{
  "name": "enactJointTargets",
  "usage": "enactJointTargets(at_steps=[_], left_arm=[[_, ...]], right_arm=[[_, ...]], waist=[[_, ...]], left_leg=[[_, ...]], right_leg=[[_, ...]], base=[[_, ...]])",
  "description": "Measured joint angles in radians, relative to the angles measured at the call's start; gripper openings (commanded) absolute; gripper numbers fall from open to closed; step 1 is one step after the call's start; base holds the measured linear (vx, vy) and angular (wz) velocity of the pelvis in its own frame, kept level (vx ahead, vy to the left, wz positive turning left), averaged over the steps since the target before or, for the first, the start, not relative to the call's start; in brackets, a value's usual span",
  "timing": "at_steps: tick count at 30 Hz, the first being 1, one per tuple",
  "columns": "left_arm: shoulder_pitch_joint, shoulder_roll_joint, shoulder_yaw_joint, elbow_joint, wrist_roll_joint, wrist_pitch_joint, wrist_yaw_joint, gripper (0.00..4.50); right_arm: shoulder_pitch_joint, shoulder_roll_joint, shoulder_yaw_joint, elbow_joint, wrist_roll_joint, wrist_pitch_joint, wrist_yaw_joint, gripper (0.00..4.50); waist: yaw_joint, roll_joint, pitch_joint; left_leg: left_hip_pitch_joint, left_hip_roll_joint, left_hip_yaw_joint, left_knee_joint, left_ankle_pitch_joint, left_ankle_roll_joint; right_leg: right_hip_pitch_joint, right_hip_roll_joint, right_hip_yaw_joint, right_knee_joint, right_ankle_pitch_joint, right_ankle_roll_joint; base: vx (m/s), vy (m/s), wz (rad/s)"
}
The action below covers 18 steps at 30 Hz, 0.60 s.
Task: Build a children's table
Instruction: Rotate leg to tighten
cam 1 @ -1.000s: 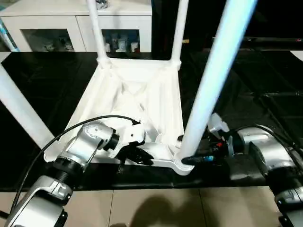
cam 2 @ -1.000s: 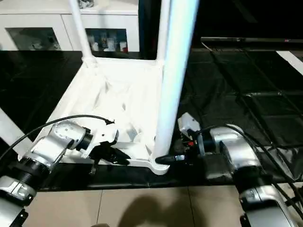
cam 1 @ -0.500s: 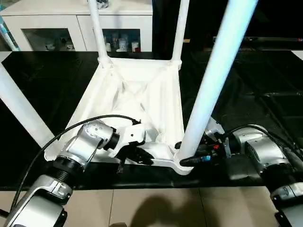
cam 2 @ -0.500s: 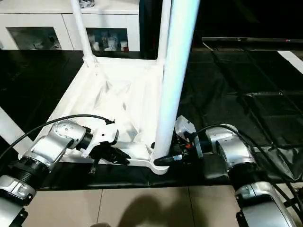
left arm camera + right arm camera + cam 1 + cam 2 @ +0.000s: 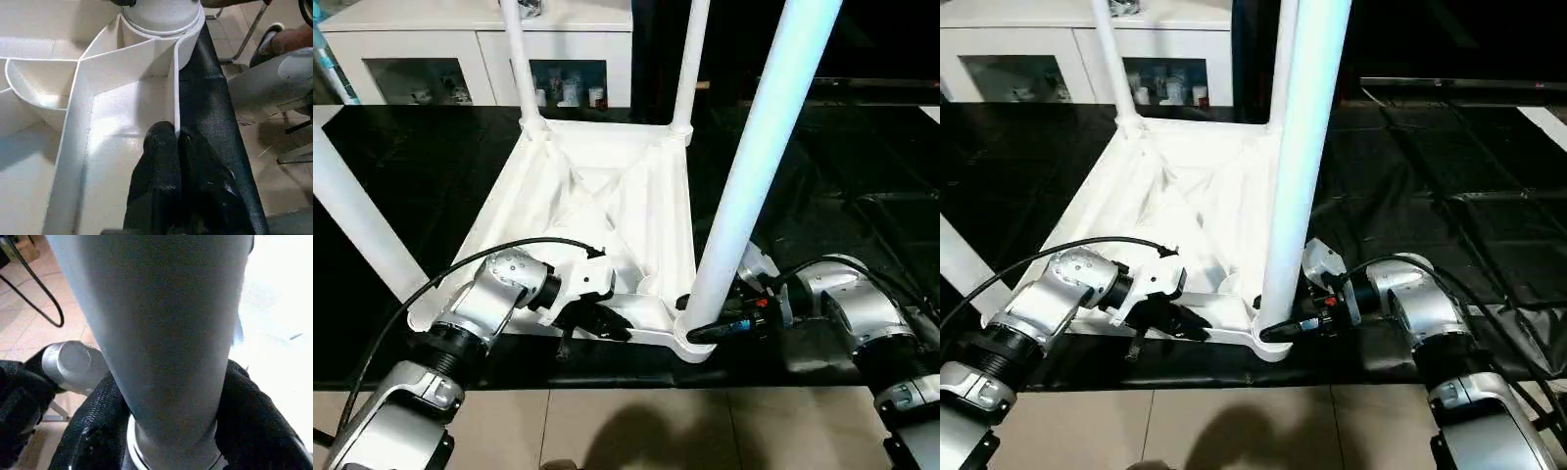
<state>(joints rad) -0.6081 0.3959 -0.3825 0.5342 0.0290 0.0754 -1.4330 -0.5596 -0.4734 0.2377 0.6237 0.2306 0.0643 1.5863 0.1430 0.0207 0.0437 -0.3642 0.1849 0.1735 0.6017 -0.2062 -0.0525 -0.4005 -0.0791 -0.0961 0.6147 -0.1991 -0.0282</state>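
The children's table [image 5: 607,211] lies upside down in the middle of the head frames on the black desk [image 5: 421,166], ribbed underside up; its legs rise from the corner sockets, two thin ones at the upper centre, one slanting off the left edge, and the near right leg [image 5: 759,166] standing tall toward the upper right of the frame; we see our right pincer [image 5: 713,331] at the lower right of centre, its black fingers [image 5: 244,406] half spread and wrapped around the foot of that leg where it enters the socket, one on each side, gripping it; our left pincer [image 5: 599,324] sits at the lower centre, fingers [image 5: 159,161] pressed together and pinching the thin upright rim of the tabletop's near edge, the wall passing between them; a black cable [image 5: 460,269] arcs over the left forearm at the lower left; beyond the desk, along the top left of the frame, stands a white cabinet [image 5: 440,59] with glass doors and small items behind them; tiled floor [image 5: 636,431] runs along the bottom; in the left wrist view a person's leg and shoe [image 5: 279,41] show at the upper right, beside a chair's metal legs; the near right leg blocks our sight of part of the right arm.
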Motion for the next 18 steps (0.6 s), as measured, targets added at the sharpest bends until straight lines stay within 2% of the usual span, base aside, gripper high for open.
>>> enactJointTargets(at_steps=[8, 14, 18], left_arm=[[0.0, -0.026, 0.02, 0.012, -0.016, 0.055, 0.024, 0.0], [0.001, -0.047, 0.035, 0.034, -0.012, 0.1, 0.086, 0.0], [0.001, -0.063, 0.063, 0.04, 0.0, 0.143, 0.159, 0.0]], right_arm=[[0.082, 0.027, -0.065, -0.073, 0.016, 0.055, -0.057, 2.09], [0.142, 0.053, -0.103, -0.11, 0.033, 0.066, -0.195, 2.08], [0.157, 0.115, -0.156, -0.134, 0.004, 0.106, -0.361, 2.07]], waist=[[0.002, 0.002, -0.001], [-0.007, 0.003, -0.001], [-0.042, 0.003, -0.001]], left_leg=[[0.001, 0.003, 0.004, 0.001, 0.0, -0.001], [0.016, 0.005, 0.007, -0.001, -0.002, -0.006], [0.016, 0.004, 0.007, -0.004, -0.002, -0.008]], right_leg=[[0.003, 0.0, 0.0, 0.001, 0.0, 0.0], [0.017, 0.0, 0.001, -0.001, -0.004, 0.007], [0.019, 0.0, 0.001, -0.004, -0.004, 0.007]], base=[[0.0, 0.0, 0.0], [0.0, 0.0, 0.0], [0.0, 0.0, 0.0]])
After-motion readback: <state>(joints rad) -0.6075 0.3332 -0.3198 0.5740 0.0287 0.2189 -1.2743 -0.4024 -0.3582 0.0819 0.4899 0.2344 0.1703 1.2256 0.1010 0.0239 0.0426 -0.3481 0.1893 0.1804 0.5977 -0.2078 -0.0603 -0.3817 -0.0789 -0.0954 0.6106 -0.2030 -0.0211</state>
